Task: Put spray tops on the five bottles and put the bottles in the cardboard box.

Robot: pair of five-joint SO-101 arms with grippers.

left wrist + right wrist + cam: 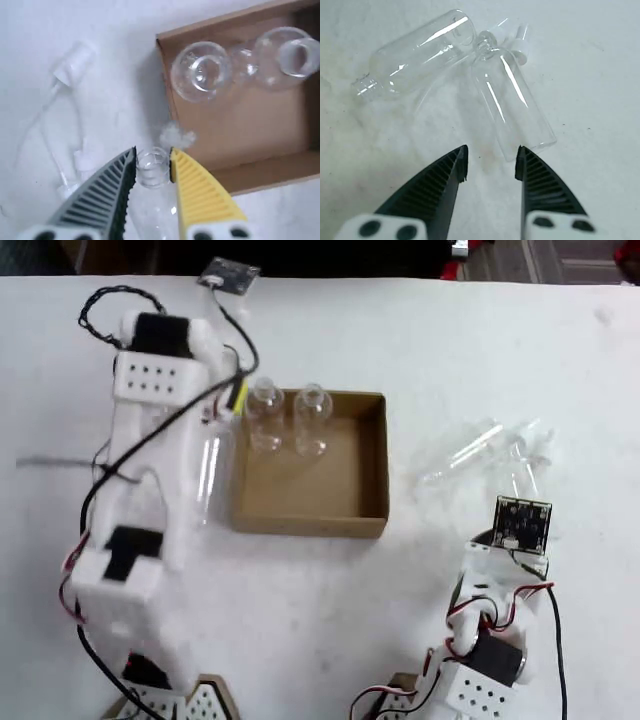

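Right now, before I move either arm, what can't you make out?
High view: the clear bottles on the right blur into the white table; their count is unclear.
High view: the left arm covers how the left hand grips the held bottle.
Left wrist view: the held bottle's body is cut off by the lower edge.
Right wrist view: whether the spray top is seated on the nearer bottle is unclear; the farther bottle overlaps it.

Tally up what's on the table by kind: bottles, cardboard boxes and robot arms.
Bottles: 5, with 2 standing in the cardboard box, 1 in the left gripper, 2 lying loose on the table
Cardboard box: 1
Robot arms: 2
Total: 8
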